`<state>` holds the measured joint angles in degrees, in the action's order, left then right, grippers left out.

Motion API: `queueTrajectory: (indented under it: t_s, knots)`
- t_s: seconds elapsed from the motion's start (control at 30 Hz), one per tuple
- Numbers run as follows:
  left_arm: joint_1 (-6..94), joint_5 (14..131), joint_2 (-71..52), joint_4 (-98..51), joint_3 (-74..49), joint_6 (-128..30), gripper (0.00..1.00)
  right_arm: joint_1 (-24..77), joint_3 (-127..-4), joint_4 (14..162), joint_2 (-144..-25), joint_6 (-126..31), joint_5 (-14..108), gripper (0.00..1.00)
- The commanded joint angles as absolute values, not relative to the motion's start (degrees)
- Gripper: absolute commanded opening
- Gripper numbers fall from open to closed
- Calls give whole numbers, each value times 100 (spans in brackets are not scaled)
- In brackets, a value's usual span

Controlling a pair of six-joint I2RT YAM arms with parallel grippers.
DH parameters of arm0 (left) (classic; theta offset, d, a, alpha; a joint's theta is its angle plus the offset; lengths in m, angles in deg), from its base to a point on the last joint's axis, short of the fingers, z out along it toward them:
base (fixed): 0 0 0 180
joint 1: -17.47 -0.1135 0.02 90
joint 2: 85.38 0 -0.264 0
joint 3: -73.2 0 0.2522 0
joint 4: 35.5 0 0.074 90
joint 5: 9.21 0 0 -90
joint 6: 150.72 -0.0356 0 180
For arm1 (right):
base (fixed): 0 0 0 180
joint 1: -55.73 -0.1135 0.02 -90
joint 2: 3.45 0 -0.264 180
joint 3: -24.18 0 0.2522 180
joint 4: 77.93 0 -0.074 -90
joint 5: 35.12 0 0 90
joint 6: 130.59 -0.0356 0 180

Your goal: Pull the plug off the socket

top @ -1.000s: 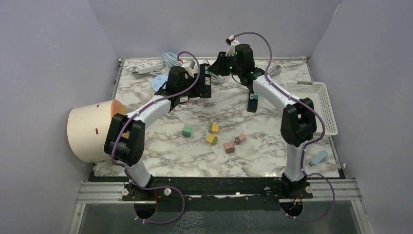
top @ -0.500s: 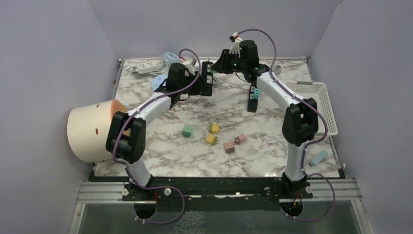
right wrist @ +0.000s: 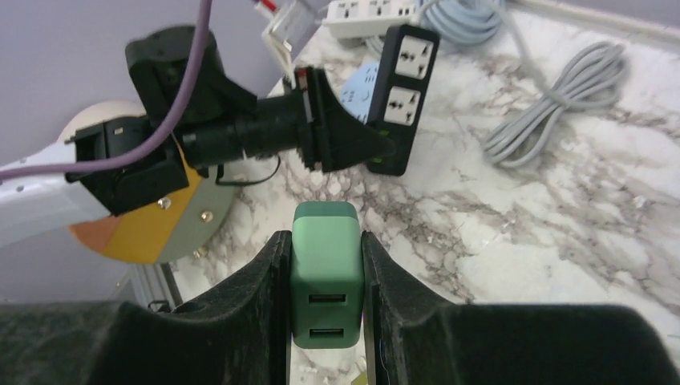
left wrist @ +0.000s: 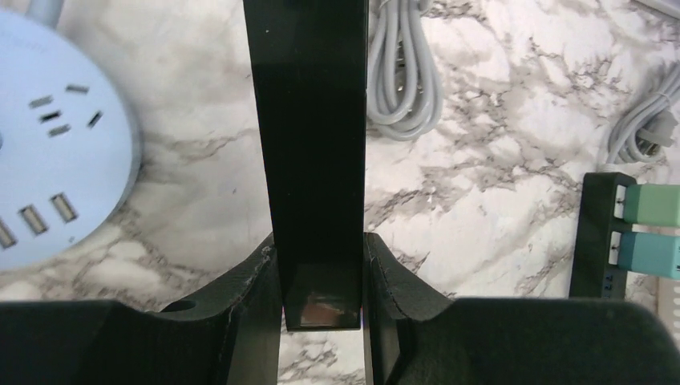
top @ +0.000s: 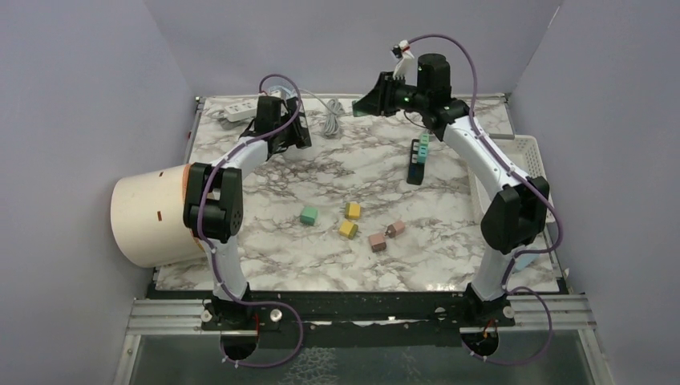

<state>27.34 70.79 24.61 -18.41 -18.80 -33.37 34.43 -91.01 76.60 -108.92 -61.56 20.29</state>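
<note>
Marble bench point(top: 449, 257) is carrying a cream bucket point(top: 148, 216) lying on its side at the left edge and a white basket point(top: 536, 156) along the right edge. Left gripper point(left wrist: 321, 261) is clamping the black socket strip point(left wrist: 309, 120) between both fingers, holding it near the far-left corner. Both outlets on its face are showing bare in the right wrist view. Right gripper point(right wrist: 325, 241) is squeezing the green plug point(right wrist: 325, 273) by the far edge, around its middle. The plug is out of the socket and well apart from the strip. A grey cable coil point(top: 329, 120) is lying between them. A black rack point(top: 415, 164) is sitting right of centre, and small cubes point(top: 348, 229) are lying scattered mid-bench.
</note>
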Motion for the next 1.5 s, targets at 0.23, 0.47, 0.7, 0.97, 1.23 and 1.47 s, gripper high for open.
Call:
queueTrajectory:
  t_s: [0.23,0.47,0.7,0.97,1.23,1.47]
  knots:
    - [2262,6330,3731,-1613,-3882,-3954,25,2329,-7604,7789,-10812,-6040,1486,1]
    - [2013,6259,3825,-1309,-4266,-4167,56,1456,-7911,8176,-11737,-6078,1256,1]
    - [1826,6286,3291,-1116,-3977,-4336,99,1082,-9081,7971,-13220,-5949,978,1]
    - [1602,6510,2182,-1120,-3255,-4341,99,942,-9822,7756,-14077,-5780,994,2]
    - [1545,6420,1476,-1080,-3106,-4223,99,924,-10313,6543,-14243,-4911,1504,47]
    - [1545,6318,1462,-1171,-3131,-4141,99,959,-10371,6063,-13566,-4315,2478,57]
